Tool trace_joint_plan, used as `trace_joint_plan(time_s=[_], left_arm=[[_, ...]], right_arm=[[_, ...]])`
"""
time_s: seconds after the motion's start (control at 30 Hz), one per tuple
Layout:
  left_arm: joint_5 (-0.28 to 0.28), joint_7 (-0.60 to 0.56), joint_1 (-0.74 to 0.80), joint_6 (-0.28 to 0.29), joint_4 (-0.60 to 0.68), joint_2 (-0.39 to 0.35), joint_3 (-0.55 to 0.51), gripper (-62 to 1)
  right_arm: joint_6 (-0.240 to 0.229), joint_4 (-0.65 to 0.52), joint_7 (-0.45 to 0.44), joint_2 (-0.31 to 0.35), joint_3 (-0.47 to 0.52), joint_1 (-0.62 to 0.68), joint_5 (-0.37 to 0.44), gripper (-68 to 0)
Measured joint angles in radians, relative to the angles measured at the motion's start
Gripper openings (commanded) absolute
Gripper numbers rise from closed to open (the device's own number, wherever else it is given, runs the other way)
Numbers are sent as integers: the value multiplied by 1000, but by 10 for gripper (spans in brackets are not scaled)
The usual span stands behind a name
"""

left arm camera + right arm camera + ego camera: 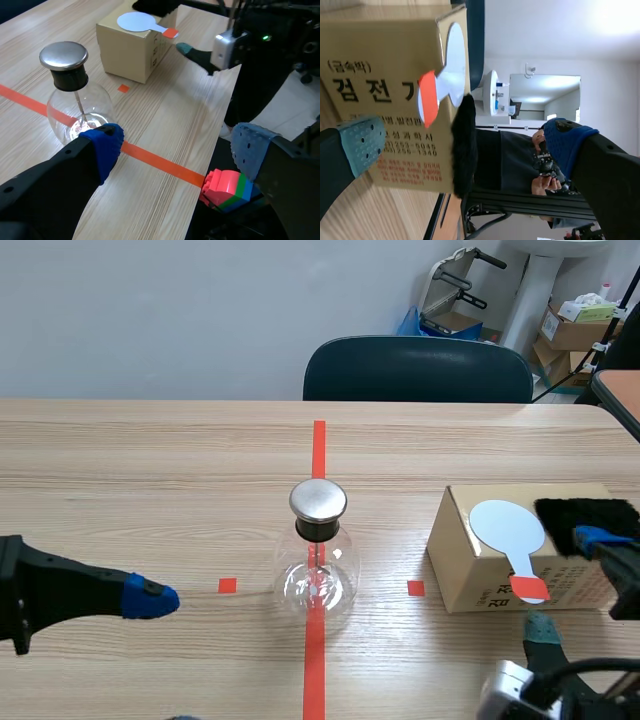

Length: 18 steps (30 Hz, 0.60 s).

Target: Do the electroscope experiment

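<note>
The electroscope, a round glass flask [318,575] with a metal cap [318,500], stands on the red tape line at the table's middle. My left gripper [175,150] is open, and its blue-padded finger [150,598] lies to the left of the flask, well clear of the glass [75,112]. A cardboard box [480,570] sits at the right. On top of it lie a white paddle [508,528] with an orange tip and a black fur cloth [585,512]. My right gripper [465,142] is open at the box's near right end. The fur's edge [465,150] lies between its fingers.
A dark chair back [418,370] stands behind the far table edge. Cardboard boxes [575,330] are stacked in the room's back right corner. A block of coloured bricks [227,187] shows below the near table edge.
</note>
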State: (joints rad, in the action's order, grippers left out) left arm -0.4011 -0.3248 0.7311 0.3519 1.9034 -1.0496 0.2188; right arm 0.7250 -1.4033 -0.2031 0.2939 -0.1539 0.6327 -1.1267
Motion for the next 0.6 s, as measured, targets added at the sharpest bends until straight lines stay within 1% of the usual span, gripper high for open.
trace_joint_plan(time_s=[0.07, 0.1, 0.2, 0.27, 0.37, 0.47, 0.6], left_arm=[[-23, -2, 0, 0, 0, -24, -4, -139], [-26, -2, 0, -3, 0, -29, -5, -139], [-26, 5, 0, -2, 0, -33, -5, -139], [-26, 32, 0, 2, 0, -33, -5, -139], [-23, 70, 0, 17, 0, -31, -5, -139], [-25, 70, 3, 17, 0, -31, -5, -139], [-54, 69, 3, 20, 0, -31, -5, -139]], right_arm=[[0, 24, 7, 0, -18, -26, -3, 4], [0, 36, 24, 0, -28, -37, -3, 4], [-2, 64, 76, 0, -58, -60, -3, 4], [-3, 71, 102, 0, -76, -74, -3, 4], [-3, 72, 108, 0, -98, -90, -3, 4], [-3, 71, 108, 0, -108, -95, -11, 4], [-3, 71, 108, 0, -110, -94, -11, 4]])
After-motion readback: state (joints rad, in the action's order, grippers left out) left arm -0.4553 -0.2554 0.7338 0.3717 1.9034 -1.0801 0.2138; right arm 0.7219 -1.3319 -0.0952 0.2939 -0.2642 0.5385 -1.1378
